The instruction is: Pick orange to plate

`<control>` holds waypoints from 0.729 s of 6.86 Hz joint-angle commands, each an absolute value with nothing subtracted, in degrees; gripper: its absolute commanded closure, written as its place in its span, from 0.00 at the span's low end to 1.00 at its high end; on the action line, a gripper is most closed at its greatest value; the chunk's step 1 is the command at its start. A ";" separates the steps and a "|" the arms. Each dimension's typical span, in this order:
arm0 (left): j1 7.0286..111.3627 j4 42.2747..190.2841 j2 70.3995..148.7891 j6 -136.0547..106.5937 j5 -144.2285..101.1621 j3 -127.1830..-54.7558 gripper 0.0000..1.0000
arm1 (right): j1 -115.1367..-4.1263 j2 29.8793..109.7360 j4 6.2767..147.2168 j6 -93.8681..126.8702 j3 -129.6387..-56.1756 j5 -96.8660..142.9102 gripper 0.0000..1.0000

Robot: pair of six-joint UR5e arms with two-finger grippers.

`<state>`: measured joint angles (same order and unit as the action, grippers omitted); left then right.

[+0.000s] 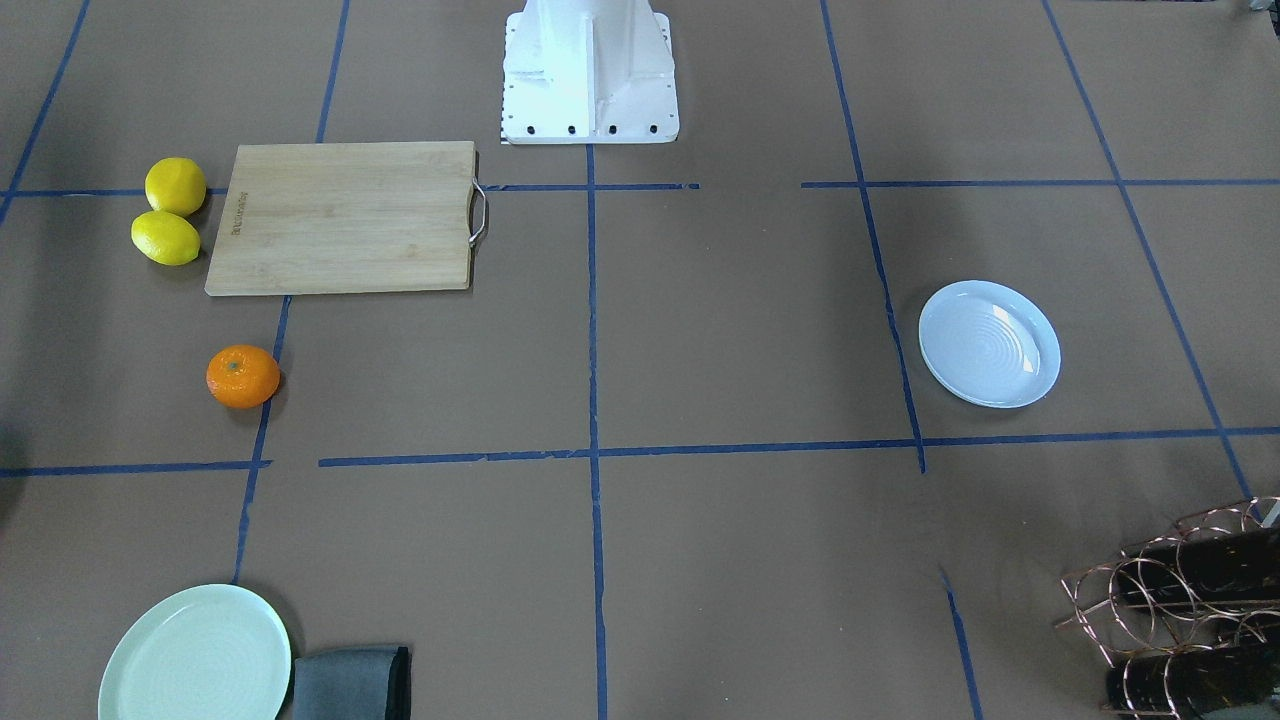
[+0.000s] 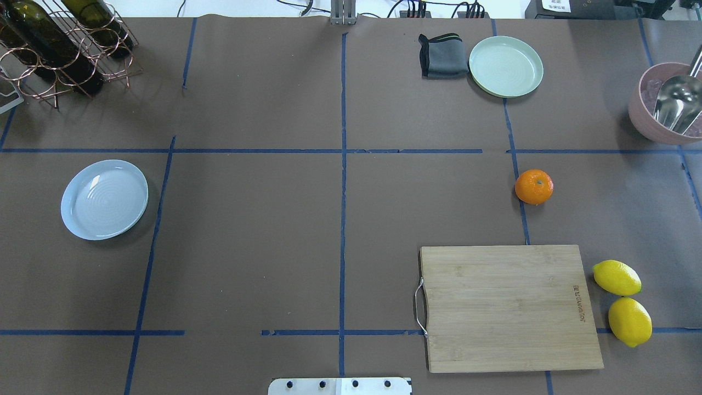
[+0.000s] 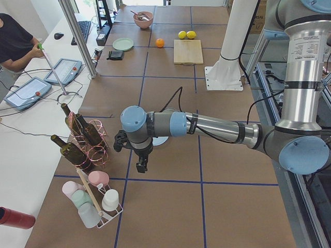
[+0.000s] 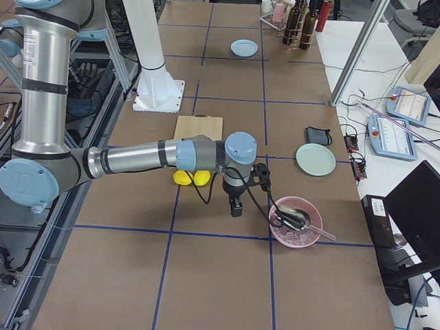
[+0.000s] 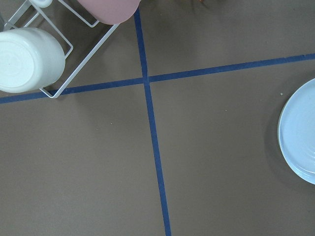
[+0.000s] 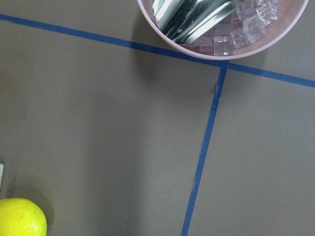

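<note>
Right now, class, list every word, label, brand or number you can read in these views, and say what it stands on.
No text here can be read in full.
Burnt-in brand mark on the wooden cutting board: too small and blurred to read.
Printed sticker on the left arm: too small to read.

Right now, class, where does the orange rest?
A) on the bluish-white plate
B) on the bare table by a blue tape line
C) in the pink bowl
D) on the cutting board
B: the orange sits on the table, apart from the cutting board and far from the plate.
</note>
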<state>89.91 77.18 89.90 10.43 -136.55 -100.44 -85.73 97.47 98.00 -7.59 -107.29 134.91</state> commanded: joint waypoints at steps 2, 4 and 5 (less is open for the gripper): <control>89.74 77.17 90.70 9.94 -136.06 -103.00 0.00 | -85.69 98.00 97.91 -7.03 -107.14 134.83 0.00; 89.82 77.70 89.91 10.63 -137.90 -104.67 0.00 | -85.69 98.00 97.82 -7.12 -107.31 135.78 0.00; 89.65 78.39 89.30 10.55 -137.99 -105.03 0.00 | -85.69 98.09 97.74 -7.21 -107.31 136.49 0.00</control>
